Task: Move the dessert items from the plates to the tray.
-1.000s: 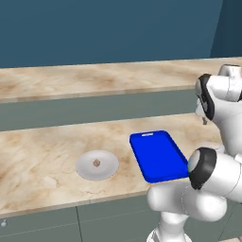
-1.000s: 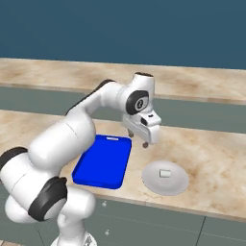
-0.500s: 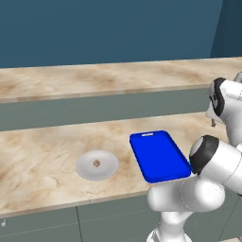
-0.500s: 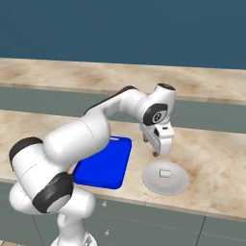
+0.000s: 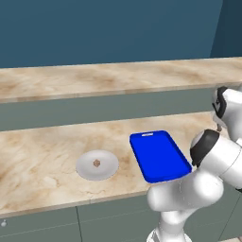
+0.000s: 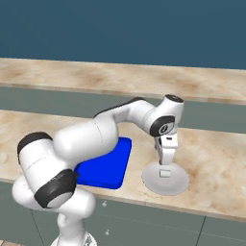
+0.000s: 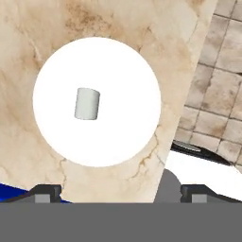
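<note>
A small whitish cylinder (image 7: 87, 104) lies on its side on a round white plate (image 7: 123, 71). My gripper (image 7: 120, 194) hangs open above this plate with nothing between its fingers. In the right base view the gripper (image 6: 166, 161) points down just over the cylinder (image 6: 165, 173) on the plate (image 6: 180, 183), right of the blue tray (image 6: 108, 168). A second plate (image 5: 108, 168) left of the tray (image 5: 159, 155) carries a small brown chunk (image 5: 96, 163).
Both plates and the tray sit near the front edge of a marble counter (image 5: 42, 156). A raised marble ledge (image 5: 94, 78) runs behind it. Tiled floor (image 7: 217, 94) shows past the counter edge in the hand view.
The arm has swung right, from over the tray's far end to above the right-hand plate, and come lower. The gripper stayed open. Plates, tray and pieces have not moved.
</note>
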You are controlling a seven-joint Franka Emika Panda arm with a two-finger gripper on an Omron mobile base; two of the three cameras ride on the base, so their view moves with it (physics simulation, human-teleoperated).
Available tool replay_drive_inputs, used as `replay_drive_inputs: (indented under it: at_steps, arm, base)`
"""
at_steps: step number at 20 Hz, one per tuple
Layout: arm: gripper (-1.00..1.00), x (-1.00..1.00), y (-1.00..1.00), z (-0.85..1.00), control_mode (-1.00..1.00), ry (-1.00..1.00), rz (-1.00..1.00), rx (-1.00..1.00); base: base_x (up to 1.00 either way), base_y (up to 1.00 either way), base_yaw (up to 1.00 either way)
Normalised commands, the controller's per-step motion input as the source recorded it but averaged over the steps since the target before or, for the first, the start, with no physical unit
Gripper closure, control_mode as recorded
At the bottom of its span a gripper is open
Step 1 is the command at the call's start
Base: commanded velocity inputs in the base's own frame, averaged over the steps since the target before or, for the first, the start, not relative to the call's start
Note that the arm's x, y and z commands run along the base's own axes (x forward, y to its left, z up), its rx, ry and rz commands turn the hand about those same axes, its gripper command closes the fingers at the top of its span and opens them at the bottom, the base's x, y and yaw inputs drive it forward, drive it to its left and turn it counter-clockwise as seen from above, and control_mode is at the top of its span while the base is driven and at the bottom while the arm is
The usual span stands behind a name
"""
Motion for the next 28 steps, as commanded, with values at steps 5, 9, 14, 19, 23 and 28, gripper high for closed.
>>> replay_drive_inputs:
  at_steps: [5, 9, 14, 19, 23, 28]
  arm:
    - [-1.0, 0.25, -0.22, -0.29, -1.0, 0.14, -0.24, 0.0]
    - [-1.0, 0.21, -0.15, -0.26, -1.0, 0.17, -0.22, 0.0]
    - [-1.0, 0.0, -0.21, -0.28, -1.0, 0.06, -0.07, 0.01]
    - [-1.0, 0.0, -0.17, -0.29, -1.0, -0.09, -0.01, 0.09]
    - [-1.0, 0.07, -0.01, -0.26, -1.0, -0.22, 0.0, 0.09]
    - [-1.0, 0.16, 0.0, -0.24, -1.0, -0.14, -0.02, 0.05]
  base:
    - [0.0, 0.0, 0.0]
    - [0.0, 0.0, 0.0]
    - [0.0, 0.0, 0.0]
    - [0.0, 0.0, 0.0]
    - [0.0, 0.0, 0.0]
    - [0.0, 0.0, 0.0]
